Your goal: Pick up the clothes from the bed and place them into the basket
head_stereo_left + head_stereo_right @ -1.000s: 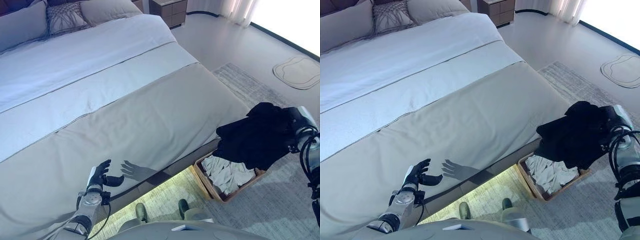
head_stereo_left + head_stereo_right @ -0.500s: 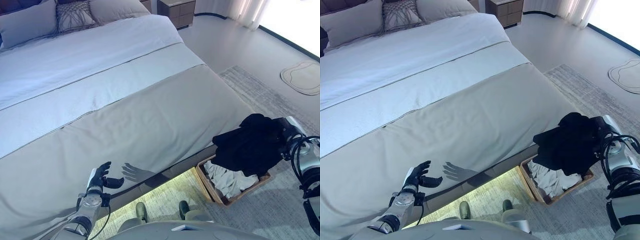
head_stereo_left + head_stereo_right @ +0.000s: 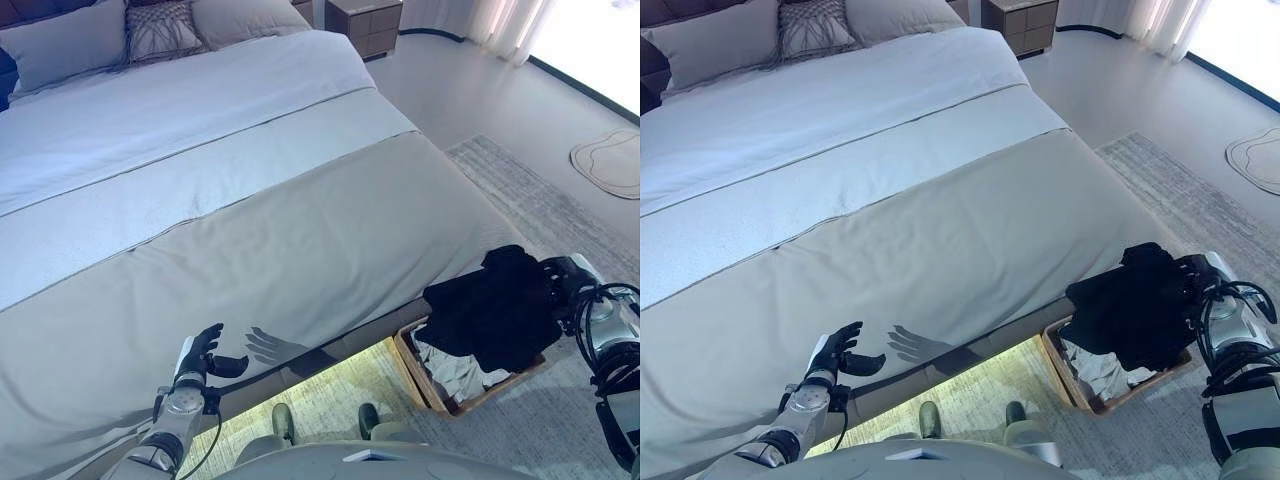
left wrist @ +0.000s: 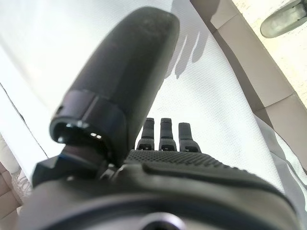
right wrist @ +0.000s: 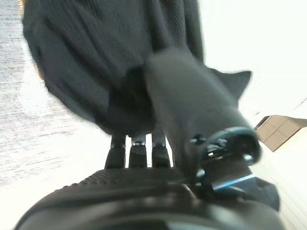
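A black garment (image 3: pixel 490 305) hangs from my right hand (image 3: pixel 562 280), low over a wooden basket (image 3: pixel 418 375) on the floor at the bed's foot corner. It covers most of the basket's opening. Pale clothes (image 3: pixel 452 372) lie inside the basket under it. In the right wrist view the thumb (image 5: pixel 192 105) lies over the black garment (image 5: pixel 96 62), whose folds hide only the fingertips (image 5: pixel 139 146). My left hand (image 3: pixel 200 355) hovers open over the grey bed cover (image 3: pixel 260 240) near the foot edge, fingers (image 4: pixel 165 132) straight and holding nothing.
The wide bed has pillows (image 3: pixel 160 25) at its head. A nightstand (image 3: pixel 366 14) stands beyond it. A grey rug (image 3: pixel 545 200) lies under the basket, and a small pale mat (image 3: pixel 610 162) sits at the far right.
My right hand has come down with the black garment, which now sits lower over the basket and hides more of it. The camera has shifted a little. The left hand is unchanged.
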You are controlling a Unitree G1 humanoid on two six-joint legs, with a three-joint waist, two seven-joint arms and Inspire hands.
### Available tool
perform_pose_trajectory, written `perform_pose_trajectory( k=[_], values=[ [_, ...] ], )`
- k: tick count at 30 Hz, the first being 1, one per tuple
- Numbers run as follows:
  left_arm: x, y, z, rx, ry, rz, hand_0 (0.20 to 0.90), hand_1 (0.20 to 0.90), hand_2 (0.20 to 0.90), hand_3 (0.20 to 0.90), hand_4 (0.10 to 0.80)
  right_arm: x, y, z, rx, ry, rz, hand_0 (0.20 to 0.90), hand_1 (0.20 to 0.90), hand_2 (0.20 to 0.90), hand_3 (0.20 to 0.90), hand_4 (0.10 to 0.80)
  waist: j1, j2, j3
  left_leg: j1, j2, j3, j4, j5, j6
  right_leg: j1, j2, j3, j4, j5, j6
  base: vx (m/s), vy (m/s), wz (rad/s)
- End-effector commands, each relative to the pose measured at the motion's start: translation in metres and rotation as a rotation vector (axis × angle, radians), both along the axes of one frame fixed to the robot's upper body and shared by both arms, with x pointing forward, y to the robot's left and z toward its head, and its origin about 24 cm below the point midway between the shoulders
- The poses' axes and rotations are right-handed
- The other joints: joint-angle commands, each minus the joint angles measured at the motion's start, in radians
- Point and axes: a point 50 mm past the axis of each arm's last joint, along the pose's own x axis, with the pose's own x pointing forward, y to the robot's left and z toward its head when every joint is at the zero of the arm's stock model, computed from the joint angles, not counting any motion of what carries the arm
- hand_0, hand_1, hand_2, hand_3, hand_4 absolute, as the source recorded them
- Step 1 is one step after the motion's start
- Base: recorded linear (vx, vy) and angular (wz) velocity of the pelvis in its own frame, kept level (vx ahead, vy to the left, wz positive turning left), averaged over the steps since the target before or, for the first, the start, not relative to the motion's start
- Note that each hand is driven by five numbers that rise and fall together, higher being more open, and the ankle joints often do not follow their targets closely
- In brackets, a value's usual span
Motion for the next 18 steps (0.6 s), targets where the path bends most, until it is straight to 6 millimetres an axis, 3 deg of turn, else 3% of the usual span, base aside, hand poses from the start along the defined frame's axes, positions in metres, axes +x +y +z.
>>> perform_pose_trajectory(
  k=[1, 18],
  values=[
    [0.0203, 0.0165, 0.0179, 0.077, -0.102, -0.035, 0.9, 0.9, 0.9, 0.9, 0.8, 0.0132, -0.0073, 0.0237, -0.054, -0.104, -0.038, 0.9, 0.9, 0.9, 0.9, 0.8, 0.016, -0.047, -0.084, 0.083, -0.005, 0.005, 0.005, -0.121, -0.002, -0.056, 0.004, 0.027, 0.015, 0.067, 0.011, 0.0, 0.0, 0.0],
    [0.0206, 0.0183, 0.0196, 0.072, -0.116, -0.034, 0.9, 0.9, 0.9, 0.9, 0.8, 0.0062, -0.0074, 0.016, -0.04, -0.114, -0.051, 0.9, 0.9, 0.9, 0.9, 0.8, 0.006, -0.041, -0.084, 0.086, -0.006, 0.006, 0.005, -0.124, 0.0, -0.058, 0.005, 0.039, 0.018, 0.067, 0.012, 0.002, 0.0, 0.0]
  ],
)
